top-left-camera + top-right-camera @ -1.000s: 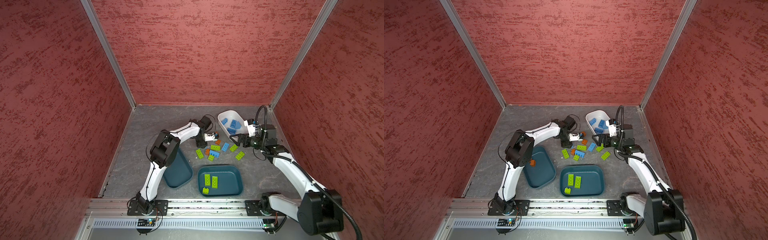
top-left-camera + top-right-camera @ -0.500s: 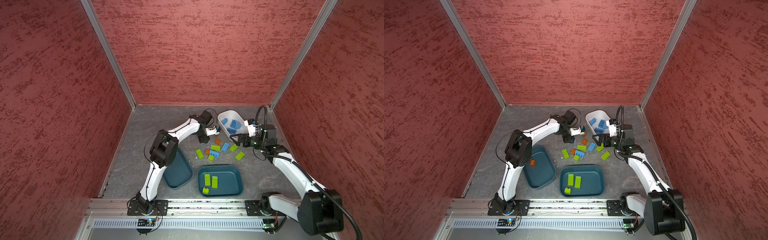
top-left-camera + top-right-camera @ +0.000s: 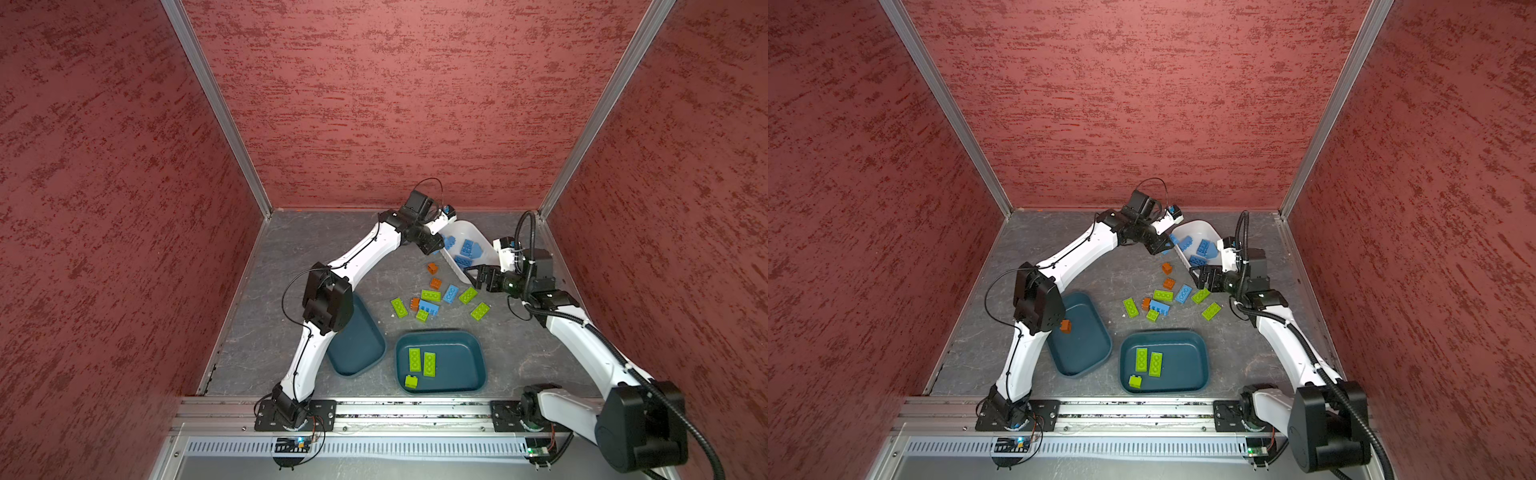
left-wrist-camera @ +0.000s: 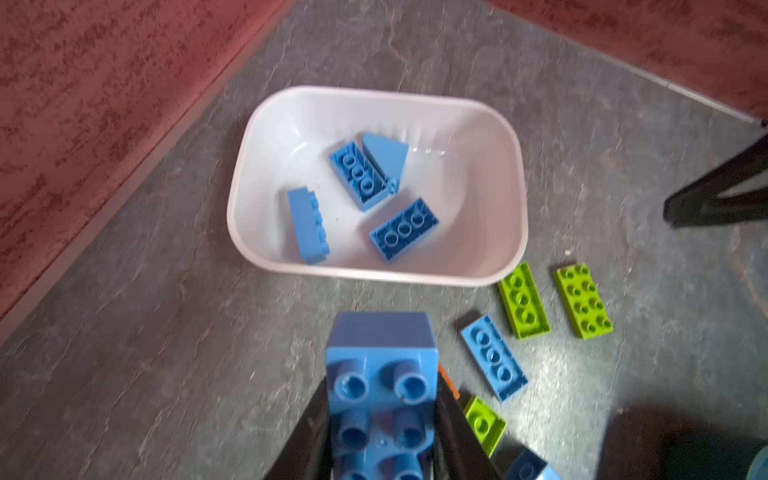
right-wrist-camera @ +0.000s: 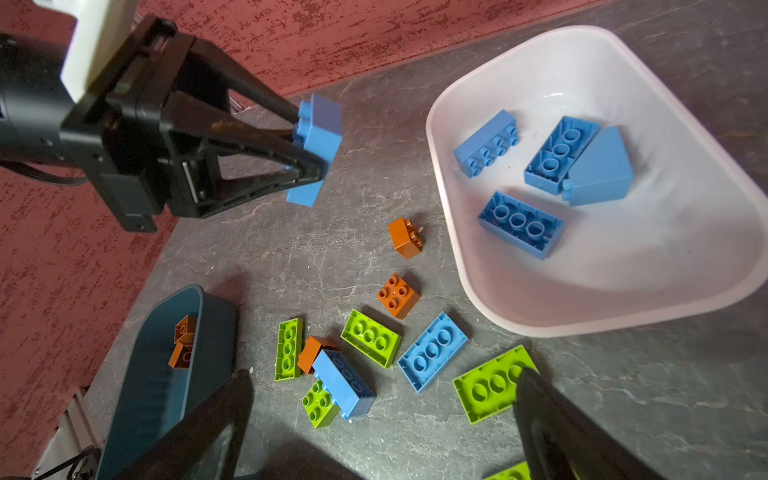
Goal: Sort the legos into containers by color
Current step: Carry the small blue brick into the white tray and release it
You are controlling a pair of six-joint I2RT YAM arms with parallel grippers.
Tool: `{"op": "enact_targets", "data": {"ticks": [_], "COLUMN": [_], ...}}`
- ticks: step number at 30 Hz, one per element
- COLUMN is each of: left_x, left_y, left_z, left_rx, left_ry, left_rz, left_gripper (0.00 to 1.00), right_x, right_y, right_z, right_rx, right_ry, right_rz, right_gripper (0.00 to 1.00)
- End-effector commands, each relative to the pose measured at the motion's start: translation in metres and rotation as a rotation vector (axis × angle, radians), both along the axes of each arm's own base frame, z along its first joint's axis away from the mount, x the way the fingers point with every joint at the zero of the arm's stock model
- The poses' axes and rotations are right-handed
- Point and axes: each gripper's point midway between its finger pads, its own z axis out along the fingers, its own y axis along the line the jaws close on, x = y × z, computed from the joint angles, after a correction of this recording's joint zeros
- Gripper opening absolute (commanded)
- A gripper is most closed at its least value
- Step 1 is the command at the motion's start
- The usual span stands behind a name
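— Left gripper (image 5: 309, 145) first: what does it have?

— Its jaws are clamped on a blue brick (image 5: 320, 129), pinched across its sides. In the left wrist view the same brick (image 4: 382, 374) fills the gap between the two black fingers (image 4: 457, 432), studs facing the camera.

— Where does that put it relative to the white tub (image 3: 473, 228)?

— It is raised off the floor (image 3: 299, 241), just beside the tub's rim on the side nearest the left arm. In both top views the brick overlaps that edge. From the right wrist it looks short of the rim, so I cannot tell whether it is over the inside.

— What is in the tub?

— Four blue pieces: three rectangular bricks and a wedge (image 4: 386, 156) that touches one of them.

— And the right gripper (image 3: 471, 279)?

— Its jaws are spread wide with nothing between them. It hangs well above the loose pile (image 5: 370, 338), near the white tub's closer corner. A lime green brick (image 5: 490, 390) lies partly behind one finger (image 5: 552, 424).

— The rest?

— The pile sits on the floor between the three tubs, with green, blue and orange-brown pieces mixed. One teal tub (image 3: 457, 365) holds three green bricks. The other teal tub (image 3: 1084, 349), partly under the left arm, holds orange-brown bricks (image 5: 183, 340).
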Motion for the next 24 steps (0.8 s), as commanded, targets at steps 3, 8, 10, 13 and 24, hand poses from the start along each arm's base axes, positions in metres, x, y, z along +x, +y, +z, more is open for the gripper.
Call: {"op": "enact_targets", "data": {"ticks": [3,8,10,13,24], "left_x": [0.025,0.042,0.050,0.061,0.055], "left_y": [-0.043,-0.071,-0.078,-0.086,-0.066], "left_z": [-0.008,-0.014,-0.020,-0.028,-0.020], "left_rx": [-0.170,-0.270,-0.286,-0.311,-0.213], "left_ry": [0.008,-0.028,-0.048,-0.080,-0.056], "left_rz": [0.030,0.037,0.053,0.078,0.157], "left_gripper": [0.33,0.33,0.33,0.35,0.69], "right_x": [0.009,0.007,0.006,0.005,0.000], "right_y": [-0.007,-0.008,-0.008,-0.010,-0.007], "right_z": [0.028,0.028,0.028,0.027,0.020], "right_rx": [-0.013,-0.010,-0.010,-0.017,-0.017], "right_ry": [-0.094,-0.094,-0.096,-0.094,-0.078], "right_rz": [-0.043,-0.047,-0.049,-0.052,-0.024], "right_gripper": [0.99,0.99,0.99,0.99,0.99]}}
